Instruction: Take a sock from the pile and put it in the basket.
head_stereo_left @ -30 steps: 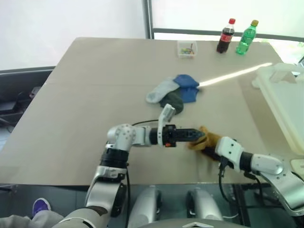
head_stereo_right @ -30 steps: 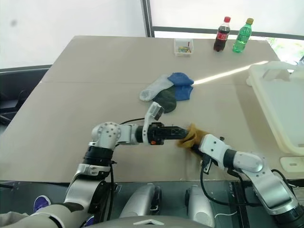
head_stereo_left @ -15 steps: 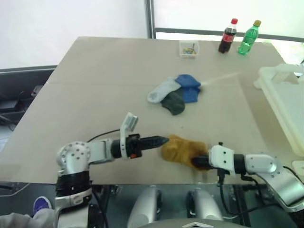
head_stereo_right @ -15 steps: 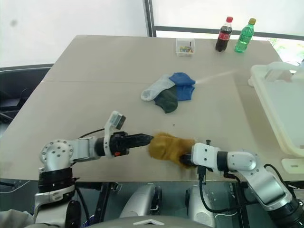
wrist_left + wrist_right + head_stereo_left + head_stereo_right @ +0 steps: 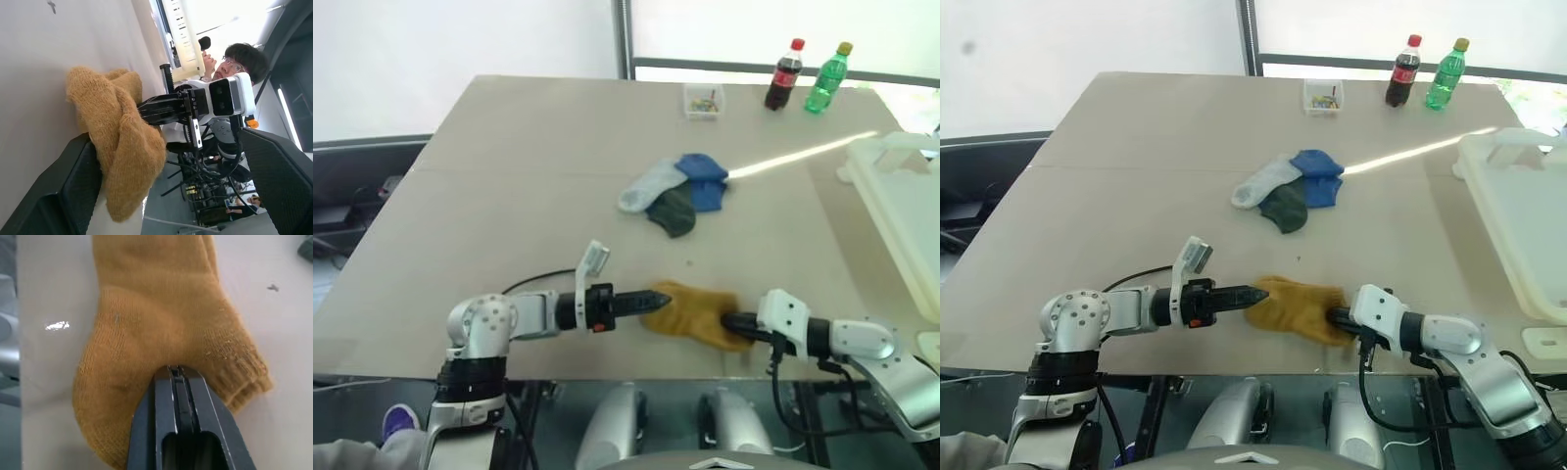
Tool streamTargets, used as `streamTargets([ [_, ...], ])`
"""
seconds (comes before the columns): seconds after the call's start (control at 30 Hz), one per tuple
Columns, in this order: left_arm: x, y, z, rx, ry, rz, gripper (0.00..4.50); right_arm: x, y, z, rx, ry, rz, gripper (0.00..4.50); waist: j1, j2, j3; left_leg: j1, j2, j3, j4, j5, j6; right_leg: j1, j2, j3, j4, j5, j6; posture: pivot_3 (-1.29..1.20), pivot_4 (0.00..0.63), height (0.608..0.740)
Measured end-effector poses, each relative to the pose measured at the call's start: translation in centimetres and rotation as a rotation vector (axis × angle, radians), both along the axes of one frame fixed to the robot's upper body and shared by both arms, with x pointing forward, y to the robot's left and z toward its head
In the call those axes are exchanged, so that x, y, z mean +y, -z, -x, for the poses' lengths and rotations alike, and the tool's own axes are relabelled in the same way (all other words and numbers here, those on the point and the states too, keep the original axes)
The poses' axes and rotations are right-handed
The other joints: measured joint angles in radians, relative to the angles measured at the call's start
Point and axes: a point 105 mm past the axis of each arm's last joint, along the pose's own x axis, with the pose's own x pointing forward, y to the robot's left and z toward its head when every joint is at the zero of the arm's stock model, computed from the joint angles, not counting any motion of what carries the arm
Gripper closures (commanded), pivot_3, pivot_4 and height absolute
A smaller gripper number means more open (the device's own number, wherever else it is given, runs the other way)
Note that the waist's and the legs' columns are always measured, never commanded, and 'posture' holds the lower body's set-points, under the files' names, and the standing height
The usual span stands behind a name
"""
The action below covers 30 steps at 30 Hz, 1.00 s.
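Now, from my head cameras, a mustard-yellow sock (image 5: 695, 313) lies near the table's (image 5: 509, 176) front edge, at about six o'clock from the pile (image 5: 674, 191) and well apart from it. My right gripper (image 5: 734, 323) comes in from three o'clock and is clenched on the sock's right end. My left gripper (image 5: 651, 303) comes in from nine o'clock, level with the table, its tips at the sock's left end; the fingers look close together from up here. The basket (image 5: 901, 206) sits at the table's right edge, at three o'clock from the pile. A small clear box (image 5: 702, 100), a cola bottle (image 5: 782, 74) and a green bottle (image 5: 827, 77) stand along the far edge, at twelve o'clock.

Through my left wrist camera, my two black fingers (image 5: 63, 196) stand wide apart, released, with the yellow sock bunched between them and touching one pad. Beyond the sock my right gripper faces me, and a person (image 5: 239, 61) sits behind.

Through my right wrist camera, my fingers (image 5: 178, 421) are pressed together, pinching the sock's knit close to its cuff, with the sock spread flat on the table.
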Motion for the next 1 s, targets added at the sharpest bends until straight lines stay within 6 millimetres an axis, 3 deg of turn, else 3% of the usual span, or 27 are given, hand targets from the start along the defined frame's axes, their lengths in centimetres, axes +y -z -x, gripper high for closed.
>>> streamTargets([
  [0.2,-0.1,-0.3,0.1,0.017,0.036,0.012,0.05,0.4,0.4,-1.2,-0.028,-0.026,0.029,4.5,0.0,-0.005,-0.004,0.011,0.001,0.0,-0.001,-0.002,-0.004,0.009,0.0,0.0,0.0,0.0,0.0,0.0,0.15,0.729],
  [0.37,-1.6,-2.4,0.4,0.005,0.151,0.079,0.05,0.4,0.9,-1.2,-0.006,-0.049,0.037,4.5,0.0,-0.009,-0.007,0.014,0.001,0.0,-0.001,-0.003,-0.005,0.013,-0.004,-0.003,0.0,0.0,0.0,0.0,0.15,0.729],
  [0.57,-3.1,-3.7,0.8,0.027,0.249,0.137,0.05,0.5,0.9,-1.0,0.0,-0.062,0.039,4.5,0.001,-0.009,-0.007,0.015,0.001,-0.001,-0.003,-0.003,-0.005,0.013,-0.003,-0.004,-0.001,0.0,0.0,0.0,0.15,0.729],
  [0.8,-6.8,-4.6,0.2,0.035,0.341,0.201,0.05,0.2,1.0,-0.9,0.019,-0.043,0.025,4.5,0.003,-0.011,-0.008,0.014,0.001,-0.001,-0.004,-0.003,-0.005,0.013,-0.004,-0.004,-0.002,0.0,0.0,0.0,0.15,0.729],
  [0.87,-8.1,-4.3,0.2,0.039,0.352,0.206,0.05,0.1,0.9,-0.9,0.026,-0.035,0.018,4.5,0.004,-0.011,-0.008,0.014,0.0,-0.001,-0.004,-0.003,-0.005,0.014,-0.004,-0.005,-0.003,0.0,0.0,0.0,0.15,0.729],
  [1.0,-10.5,-1.8,0.2,0.064,0.346,0.124,0.05,0.1,0.8,-0.7,0.046,-0.004,-0.005,4.5,0.005,-0.011,-0.008,0.014,0.0,-0.001,-0.008,-0.002,-0.005,0.013,-0.004,-0.005,-0.006,0.0,0.0,0.0,0.15,0.729],
])
